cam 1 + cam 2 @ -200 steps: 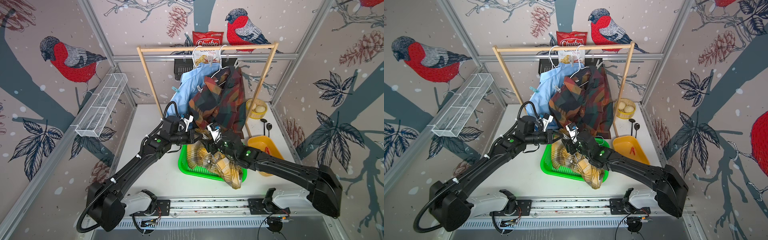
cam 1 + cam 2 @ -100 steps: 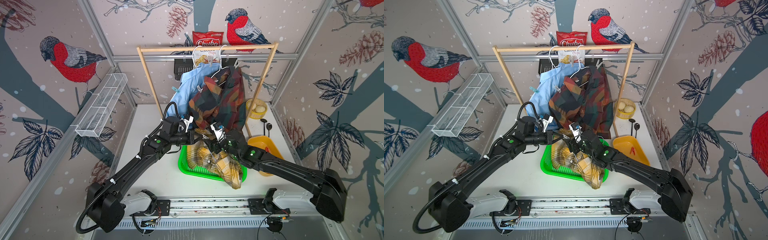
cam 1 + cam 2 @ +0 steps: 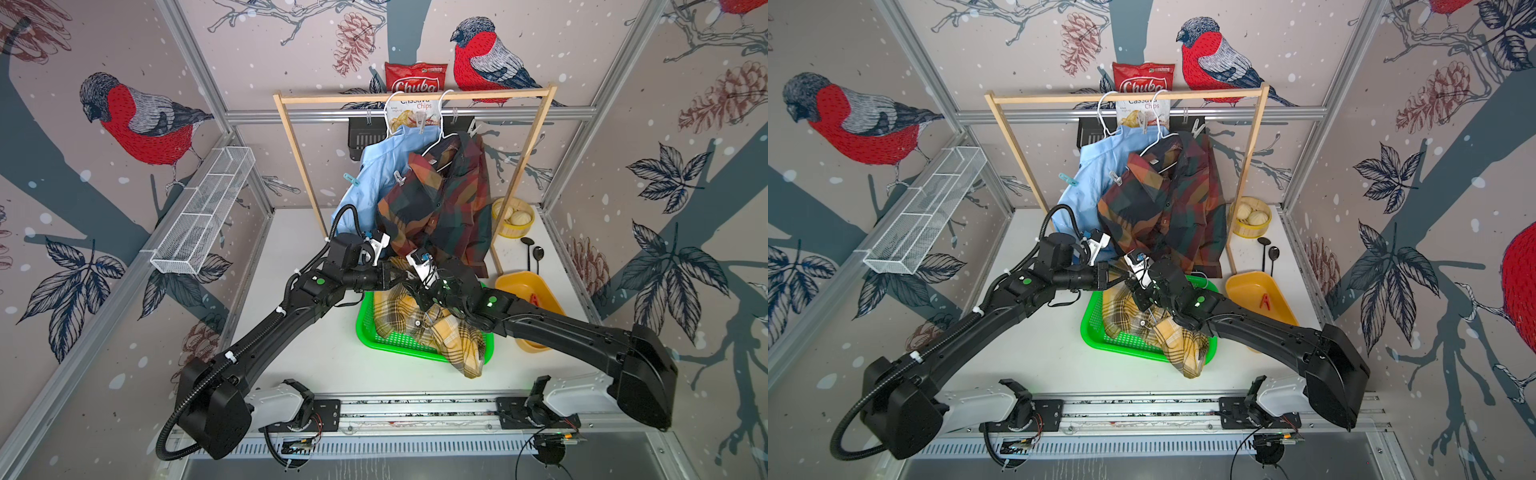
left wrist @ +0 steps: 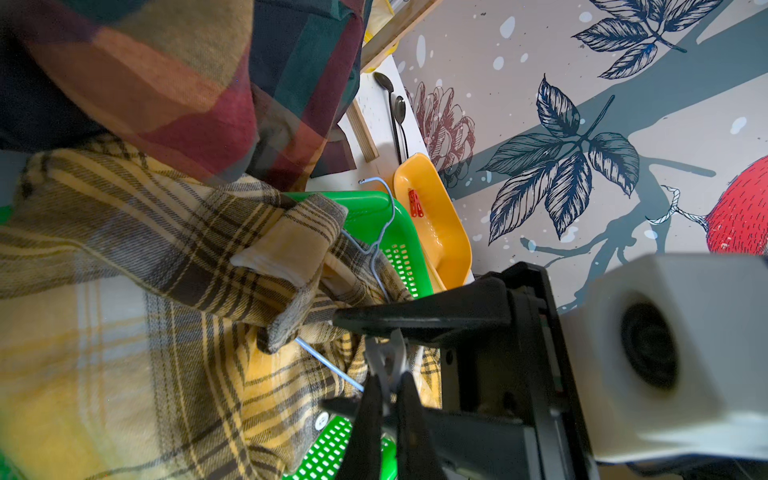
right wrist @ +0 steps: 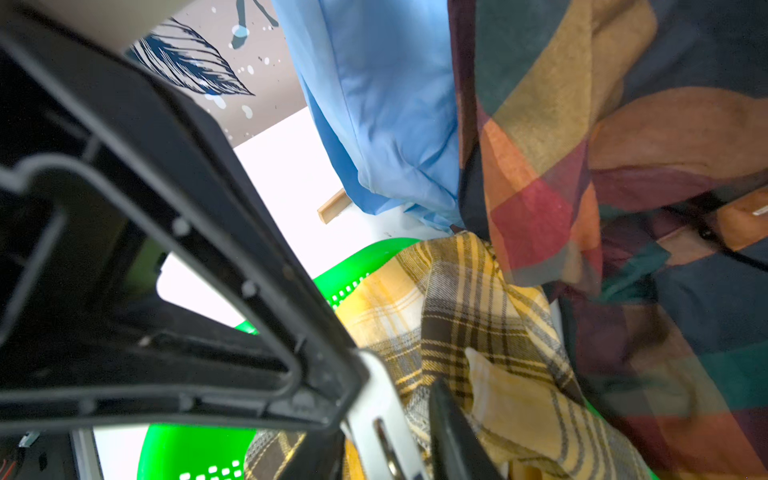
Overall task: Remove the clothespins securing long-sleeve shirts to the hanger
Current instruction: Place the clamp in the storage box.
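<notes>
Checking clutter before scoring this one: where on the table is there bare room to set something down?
Bare table lies between the left arm and the green basket, and in a strip between the basket and the front rail. The right side is crowded: yellow tray, spoons and steamer sit close together. The right arm and hanging shirts fill the middle.

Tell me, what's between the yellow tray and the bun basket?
Two black spoons lie there on the white table; both top views show them.
</notes>
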Controlling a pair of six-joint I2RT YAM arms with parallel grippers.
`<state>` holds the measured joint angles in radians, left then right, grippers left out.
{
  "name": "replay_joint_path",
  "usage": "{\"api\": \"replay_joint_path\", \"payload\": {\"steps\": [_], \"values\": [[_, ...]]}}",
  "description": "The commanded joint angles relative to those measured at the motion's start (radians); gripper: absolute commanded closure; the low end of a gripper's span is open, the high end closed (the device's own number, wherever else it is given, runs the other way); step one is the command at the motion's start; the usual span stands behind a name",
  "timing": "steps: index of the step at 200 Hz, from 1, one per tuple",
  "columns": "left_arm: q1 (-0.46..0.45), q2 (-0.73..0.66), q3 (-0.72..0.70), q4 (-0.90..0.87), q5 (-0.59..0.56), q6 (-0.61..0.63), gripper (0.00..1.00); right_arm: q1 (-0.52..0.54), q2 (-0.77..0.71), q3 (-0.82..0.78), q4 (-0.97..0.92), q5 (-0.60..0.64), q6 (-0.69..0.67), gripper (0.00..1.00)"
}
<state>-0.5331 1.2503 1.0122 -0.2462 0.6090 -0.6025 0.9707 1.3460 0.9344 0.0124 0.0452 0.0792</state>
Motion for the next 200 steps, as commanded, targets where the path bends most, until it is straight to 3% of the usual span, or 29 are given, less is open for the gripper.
{"api": "replay_joint_path", "payload": {"steps": [1, 56, 117, 180, 200], "values": [[-0.01, 0.015, 0.005, 0.011, 0.01, 0.013, 1.0, 0.007, -0.011, 0.001, 0.026, -0.023, 0.014, 0.8], [-0.038, 0.023, 0.009, 0.007, -0.024, 0.003, 1.0, 0.001, -0.065, -0.058, 0.074, -0.003, 0.036, 1.0], [-0.038, 0.029, 0.002, 0.02, -0.036, 0.005, 0.94, -0.03, -0.128, -0.108, 0.088, -0.018, 0.061, 1.0], [-0.034, 0.025, 0.031, 0.029, -0.055, 0.026, 0.46, -0.098, -0.203, -0.182, 0.095, -0.016, 0.122, 1.0], [-0.021, -0.004, 0.039, 0.047, -0.076, 0.027, 0.36, -0.139, -0.242, -0.199, 0.073, 0.031, 0.162, 1.0]]}}
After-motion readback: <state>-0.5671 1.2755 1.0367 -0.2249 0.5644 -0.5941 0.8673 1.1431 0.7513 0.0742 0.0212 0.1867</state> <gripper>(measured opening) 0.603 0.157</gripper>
